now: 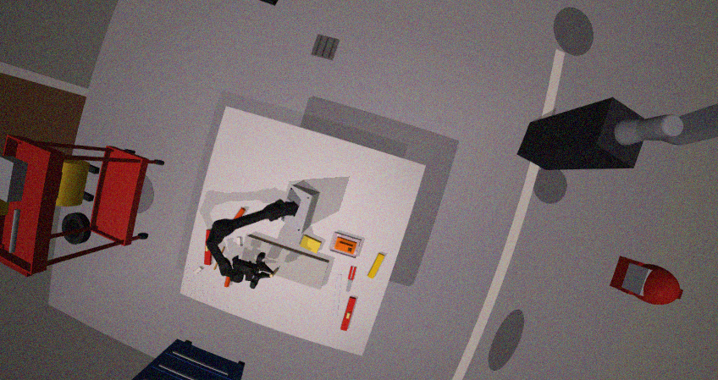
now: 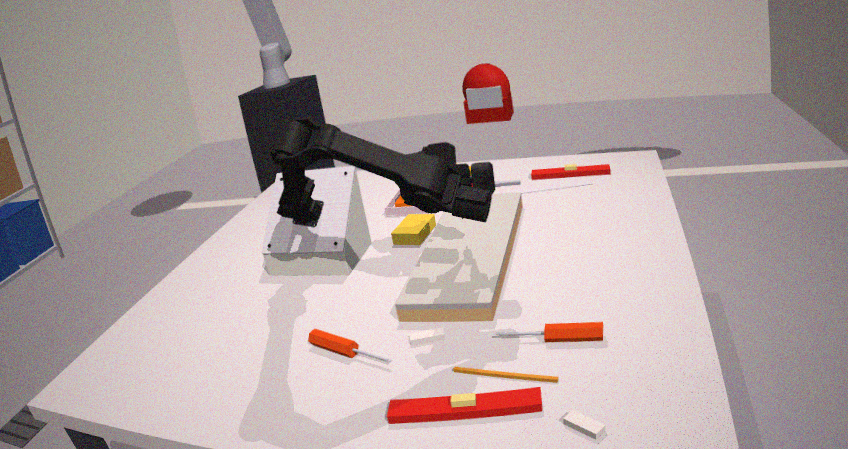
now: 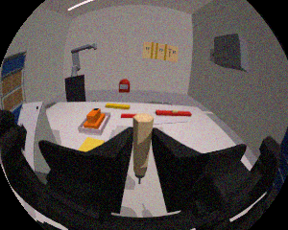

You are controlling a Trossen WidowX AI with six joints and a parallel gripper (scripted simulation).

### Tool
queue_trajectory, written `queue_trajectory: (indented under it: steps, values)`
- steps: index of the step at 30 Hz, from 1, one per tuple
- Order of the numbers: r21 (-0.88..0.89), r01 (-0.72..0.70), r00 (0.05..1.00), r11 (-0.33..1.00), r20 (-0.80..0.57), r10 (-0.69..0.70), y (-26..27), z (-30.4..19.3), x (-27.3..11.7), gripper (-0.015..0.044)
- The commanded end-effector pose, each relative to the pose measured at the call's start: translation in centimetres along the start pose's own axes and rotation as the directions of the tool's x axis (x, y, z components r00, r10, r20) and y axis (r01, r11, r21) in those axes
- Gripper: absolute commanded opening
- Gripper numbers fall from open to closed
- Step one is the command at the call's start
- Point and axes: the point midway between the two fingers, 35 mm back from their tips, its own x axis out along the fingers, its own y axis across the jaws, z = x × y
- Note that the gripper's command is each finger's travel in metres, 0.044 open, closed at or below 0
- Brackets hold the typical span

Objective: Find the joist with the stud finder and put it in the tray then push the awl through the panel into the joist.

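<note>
hand (image 1: 271, 275) (image 3: 142, 132) clamped on the awl (image 1: 274, 272) (image 3: 142, 144), its long axis tilted, metal tip pointing away from the panel?hand (image 1: 267, 274) (image 2: 476, 197) (image 3: 142, 132) clamped on the awl (image 3: 142, 144), its long axis roughly upright, metal tip pointing down.

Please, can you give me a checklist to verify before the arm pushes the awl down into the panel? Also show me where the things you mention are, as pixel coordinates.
1. Awl (image 3: 142, 139) held in the gripper (image 3: 142, 132): ok.
2. Stud finder (image 1: 345, 245) (image 3: 93, 118) in the tray (image 1: 333, 250) (image 3: 82, 128): ok.
3. Gripper over the floor panel (image 1: 302, 267) (image 2: 416, 293), ready to push: cannot tell.
4. Yellow block (image 1: 310, 244) (image 2: 410, 228) off the panel's top: ok.
5. Joist position under the panel: cannot tell, it is hidden.
</note>
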Motion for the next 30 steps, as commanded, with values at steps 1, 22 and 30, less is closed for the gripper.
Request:
queue_trajectory:
  steps: [1, 22, 30]
  values:
    - [0.001, -0.004, 1.0, 1.0, 0.008, 0.004, 0.0, -0.6, 0.3, 0.0]
    - [0.002, -0.005, 1.0, 1.0, 0.007, 0.005, 0.1, -3.2, 0.6, 0.0]
    - [0.002, -0.005, 1.0, 1.0, 0.007, 0.005, 0.1, -4.1, 0.7, 0.0]
